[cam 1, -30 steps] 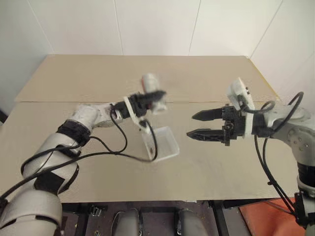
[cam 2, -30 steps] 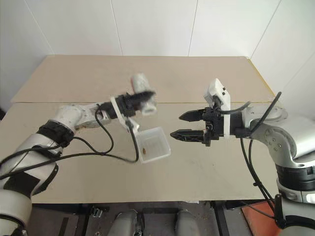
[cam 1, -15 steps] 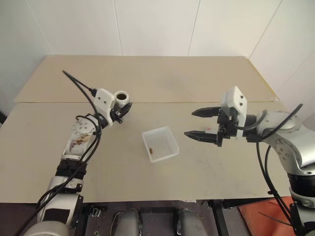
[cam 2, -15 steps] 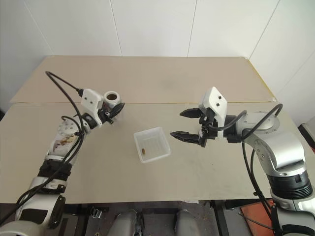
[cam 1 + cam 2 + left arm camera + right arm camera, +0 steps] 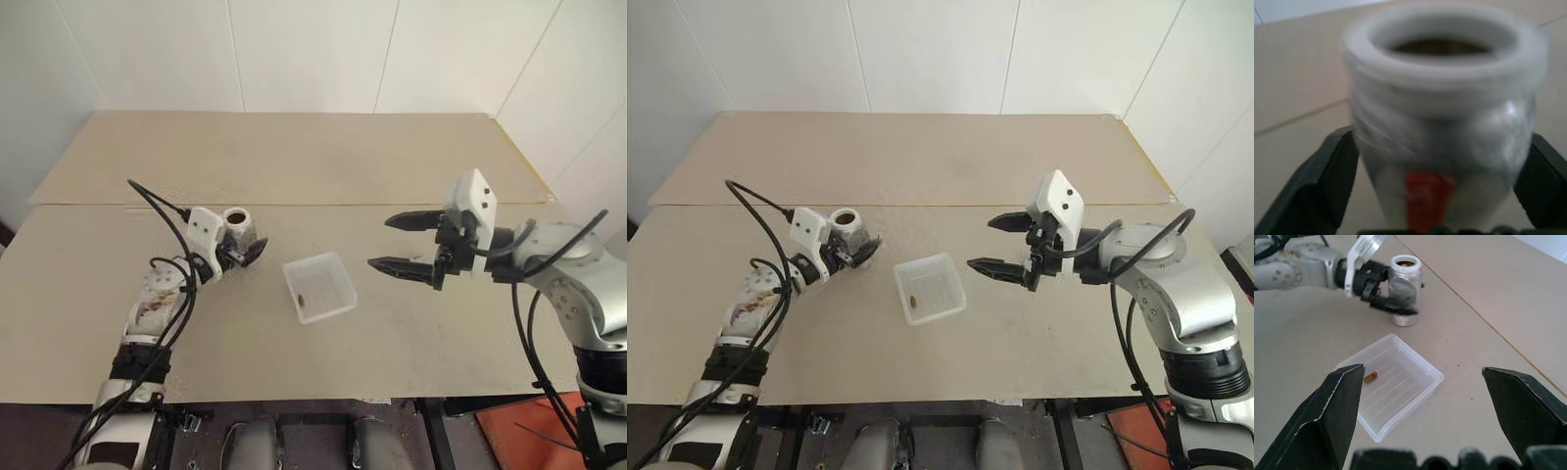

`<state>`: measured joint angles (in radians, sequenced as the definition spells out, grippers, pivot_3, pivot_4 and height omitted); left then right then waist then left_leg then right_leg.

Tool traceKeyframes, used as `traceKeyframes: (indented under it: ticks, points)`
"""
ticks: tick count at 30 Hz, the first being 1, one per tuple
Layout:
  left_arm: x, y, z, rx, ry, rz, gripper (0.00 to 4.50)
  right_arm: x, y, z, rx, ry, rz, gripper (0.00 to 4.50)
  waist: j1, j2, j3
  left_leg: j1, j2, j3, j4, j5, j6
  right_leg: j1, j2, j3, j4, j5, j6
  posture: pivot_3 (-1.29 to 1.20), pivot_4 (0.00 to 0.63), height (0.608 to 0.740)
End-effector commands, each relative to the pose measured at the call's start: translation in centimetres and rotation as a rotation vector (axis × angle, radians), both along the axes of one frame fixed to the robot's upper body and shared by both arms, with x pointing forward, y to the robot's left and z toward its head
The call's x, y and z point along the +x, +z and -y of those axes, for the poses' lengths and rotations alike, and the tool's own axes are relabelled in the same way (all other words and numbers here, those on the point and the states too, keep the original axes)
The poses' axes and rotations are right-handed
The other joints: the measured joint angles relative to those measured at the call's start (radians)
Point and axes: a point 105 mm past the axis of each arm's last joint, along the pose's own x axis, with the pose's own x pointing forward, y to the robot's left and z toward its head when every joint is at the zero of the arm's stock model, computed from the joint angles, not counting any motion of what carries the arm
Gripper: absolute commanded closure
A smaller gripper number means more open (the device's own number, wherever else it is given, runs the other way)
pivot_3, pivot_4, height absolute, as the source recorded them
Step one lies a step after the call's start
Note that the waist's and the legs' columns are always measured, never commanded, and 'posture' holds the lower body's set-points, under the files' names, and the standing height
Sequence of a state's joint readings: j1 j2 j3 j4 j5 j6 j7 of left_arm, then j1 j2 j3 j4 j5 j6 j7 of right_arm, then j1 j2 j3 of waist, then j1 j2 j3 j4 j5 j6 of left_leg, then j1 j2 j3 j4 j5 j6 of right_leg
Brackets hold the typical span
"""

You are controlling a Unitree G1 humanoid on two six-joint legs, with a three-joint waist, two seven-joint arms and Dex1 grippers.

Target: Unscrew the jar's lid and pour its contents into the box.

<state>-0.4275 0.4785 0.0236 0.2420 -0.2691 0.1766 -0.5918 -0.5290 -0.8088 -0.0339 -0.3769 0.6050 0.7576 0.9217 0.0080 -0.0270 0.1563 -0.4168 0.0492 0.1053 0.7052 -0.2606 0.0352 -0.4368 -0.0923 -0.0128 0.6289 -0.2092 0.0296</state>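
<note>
The jar (image 5: 238,227) stands upright and uncapped on the table, left of the box (image 5: 345,284). My left gripper (image 5: 245,245) is open, with a black finger on each side of the jar (image 5: 1444,122) and close to its wall. The shallow translucent box holds a small brown bit of the contents (image 5: 1370,377). To the right of the box, my right gripper (image 5: 379,241) hovers above the table, open and empty, pointing toward the box. The lid is out of view.
The tan table (image 5: 294,157) has a seam running across it behind the jar and a white wall at its far edge. A black cable (image 5: 162,201) loops up from my left wrist. The table's front edge runs close below both arms.
The left arm swung the jar away from above the box, down and to the left, and rolled it upright. Its fingers have spread. The right gripper has kept its place.
</note>
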Motion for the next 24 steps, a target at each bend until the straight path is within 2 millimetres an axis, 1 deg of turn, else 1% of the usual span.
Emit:
traceKeyframes:
  ticks: [1, 2, 5, 8, 10, 12, 13, 14, 15, 18, 20, 22, 24]
  points:
    - [-2.0, 2.3, -1.6, 0.073, -0.026, 0.076, 0.01, -0.7, 1.3, 0.4, 0.001, -0.009, 0.052, 0.0, -0.002, 0.0, 0.0, 0.0, 0.0, 0.0, 0.0, 0.0, 0.0, 0.0, 0.0, 0.0, 0.0, 0.0, 0.0, 0.0, 0.15, 0.74]
    - [-2.7, 2.3, -1.9, 0.088, -0.039, 0.071, 0.01, -0.7, 1.3, 0.5, 0.0, -0.014, 0.05, 0.0, -0.003, 0.0, 0.0, 0.0, 0.0, 0.0, 0.0, 0.0, 0.0, 0.0, 0.0, 0.0, 0.0, 0.0, 0.0, 0.0, 0.15, 0.74]
    - [-5.8, 2.7, -2.8, 0.136, -0.125, 0.027, 0.01, -0.8, 1.1, 0.9, -0.003, -0.031, 0.045, 0.0, -0.005, 0.0, 0.0, 0.001, 0.001, 0.0, -0.001, 0.0, 0.0, 0.0, 0.0, 0.001, 0.0, 0.0, 0.0, 0.0, 0.15, 0.74]
    - [-8.9, 3.7, -3.4, 0.221, -0.224, 0.018, 0.01, -1.1, 1.0, 1.6, -0.002, -0.041, 0.025, 0.0, -0.005, 0.0, 0.0, 0.002, 0.001, 0.0, -0.002, 0.0, 0.0, 0.0, -0.001, 0.001, 0.0, 0.0, 0.0, 0.0, 0.15, 0.74]
    - [-10.4, 5.1, -3.8, 0.253, -0.289, 0.012, 0.01, -1.2, 1.1, 2.1, 0.0, -0.048, 0.019, 0.0, 0.0, 0.0, 0.0, 0.002, 0.001, -0.001, -0.003, 0.0, 0.0, 0.0, -0.001, 0.0, 0.0, 0.0, -0.001, 0.0, 0.15, 0.74]
    - [-11.7, 7.3, -4.2, 0.251, -0.366, 0.009, 0.01, -1.3, 0.9, 2.8, -0.015, -0.055, 0.022, 0.0, 0.003, 0.0, 0.0, 0.002, 0.001, 0.0, -0.002, 0.0, 0.0, 0.0, -0.002, 0.0, 0.0, -0.001, -0.001, 0.0, 0.15, 0.74]
    - [-12.2, 8.8, -4.6, 0.244, -0.398, 0.007, 0.01, -1.3, 0.8, 3.1, -0.024, -0.055, 0.024, 0.0, 0.005, 0.0, 0.0, 0.002, 0.001, 0.0, -0.002, 0.0, 0.0, 0.0, -0.001, 0.0, 0.0, -0.001, -0.001, 0.0, 0.15, 0.74]
    - [-12.6, 10.0, -5.0, 0.241, -0.423, 0.011, 0.01, -1.4, 0.8, 3.5, -0.033, -0.055, 0.029, 0.0, 0.004, 0.0, 0.0, 0.003, 0.001, 0.0, -0.002, 0.0, 0.0, 0.0, -0.001, 0.0, 0.0, -0.001, -0.001, 0.0, 0.15, 0.74]
    - [-12.8, 10.7, -5.2, 0.239, -0.438, 0.012, 0.01, -1.4, 0.7, 3.7, -0.039, -0.055, 0.032, 0.0, 0.003, 0.0, 0.0, 0.003, 0.001, 0.0, -0.002, 0.0, 0.0, 0.0, -0.001, 0.0, 0.0, -0.001, -0.002, 0.0, 0.15, 0.74]
    - [-13.2, 11.9, -5.4, 0.227, -0.46, 0.026, 0.01, -1.1, 0.7, 4.6, -0.054, -0.072, 0.038, 0.0, 0.001, 0.0, 0.0, 0.005, 0.0, 0.002, -0.003, 0.0, 0.0, 0.001, -0.001, 0.001, 0.0, -0.001, -0.001, 0.0, 0.15, 0.74]
    - [-12.9, 11.9, -5.6, 0.216, -0.446, 0.037, 0.01, -0.8, 0.4, 5.0, -0.052, -0.092, 0.042, 0.0, 0.0, 0.0, 0.0, 0.007, 0.0, 0.003, -0.005, 0.0, 0.0, 0.002, -0.001, 0.002, 0.0, -0.001, -0.001, 0.0, 0.15, 0.74]
    - [-12.6, 11.5, -5.5, 0.21, -0.43, 0.039, 0.01, -0.5, 0.2, 5.1, -0.043, -0.123, 0.039, 0.0, -0.002, 0.0, 0.0, 0.008, 0.001, 0.004, -0.007, 0.0, -0.001, 0.002, 0.0, 0.002, 0.0, -0.001, -0.001, 0.0, 0.15, 0.74]
    - [-12.5, 11.2, -5.0, 0.193, -0.449, 0.032, 0.01, -1.0, 0.2, 4.6, -0.032, -0.115, 0.025, 0.0, -0.002, 0.0, 0.0, 0.009, 0.001, 0.004, -0.008, 0.0, -0.001, 0.002, 0.0, 0.002, 0.0, -0.001, -0.002, 0.0, 0.15, 0.74]
